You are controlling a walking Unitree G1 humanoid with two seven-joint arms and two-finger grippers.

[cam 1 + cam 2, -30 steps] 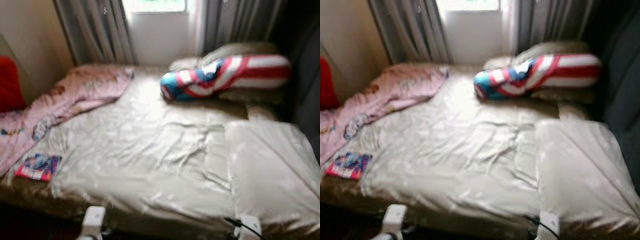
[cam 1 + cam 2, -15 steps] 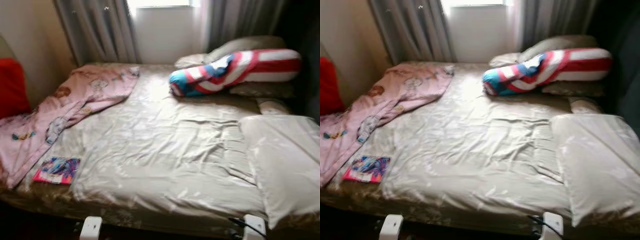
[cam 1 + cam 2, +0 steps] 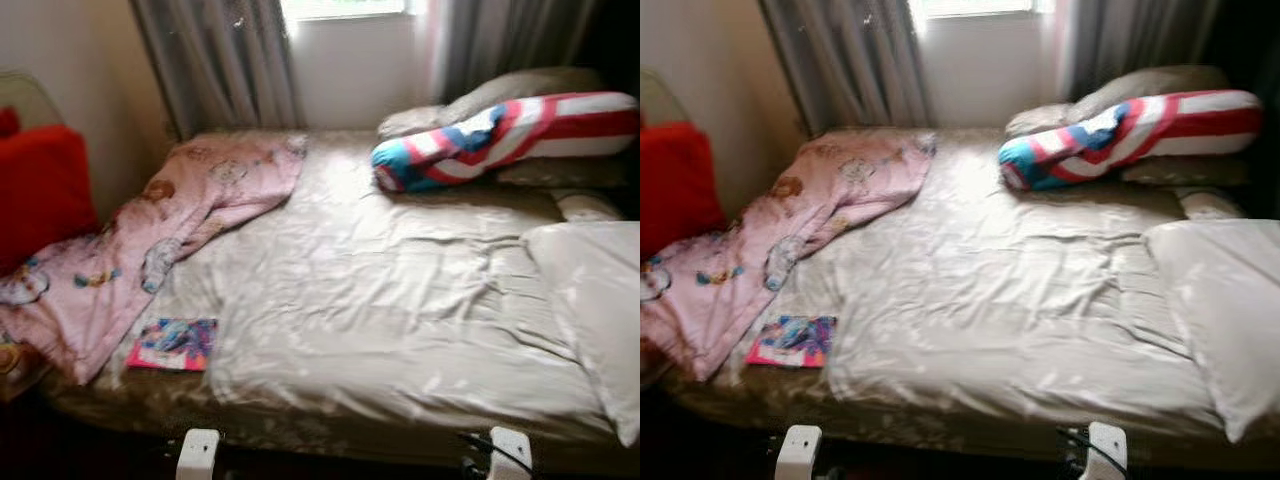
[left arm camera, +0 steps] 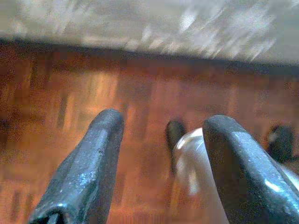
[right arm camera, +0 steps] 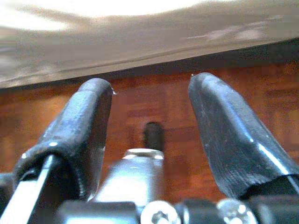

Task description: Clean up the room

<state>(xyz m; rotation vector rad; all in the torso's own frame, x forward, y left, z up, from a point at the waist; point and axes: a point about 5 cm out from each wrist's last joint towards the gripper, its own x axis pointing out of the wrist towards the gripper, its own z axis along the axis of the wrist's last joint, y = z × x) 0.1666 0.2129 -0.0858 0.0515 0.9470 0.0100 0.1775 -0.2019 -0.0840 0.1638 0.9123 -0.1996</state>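
Left eye view puts us at the foot of a bed (image 3: 400, 300) covered by a creased beige sheet, and the picture is slightly blurred. At about nine o'clock a pink blanket (image 3: 160, 230) with small printed figures runs diagonally from the far middle of the bed down to the near left edge, where it hangs over the side. Just beside its lower end, at about seven o'clock, a small colourful book (image 3: 172, 344) lies flat on the sheet, apart from the blanket's hem. At ten o'clock a red cushion (image 3: 40, 190) stands against the wall, touching the blanket's left edge.

At one o'clock a long bolster (image 3: 500, 140) striped in red, white and blue lies across the far side of the bed, resting against a pale pillow (image 3: 520, 90) behind it. At three to four o'clock a big white pillow (image 3: 595, 310) lies flat at the right edge. Grey curtains (image 3: 220, 60) hang at twelve o'clock on both sides of a bright window (image 3: 345, 8).

At six o'clock the two white wrist blocks of our arms peek over the bottom edge.

In the left wrist view our left gripper (image 4: 161, 154) hangs above a reddish wooden floor (image 4: 56, 93), its two black fingers spread wide with nothing between them. In the right wrist view our right gripper (image 5: 152, 121) hangs likewise, fingers wide apart and empty, with the bed's edge beyond them.
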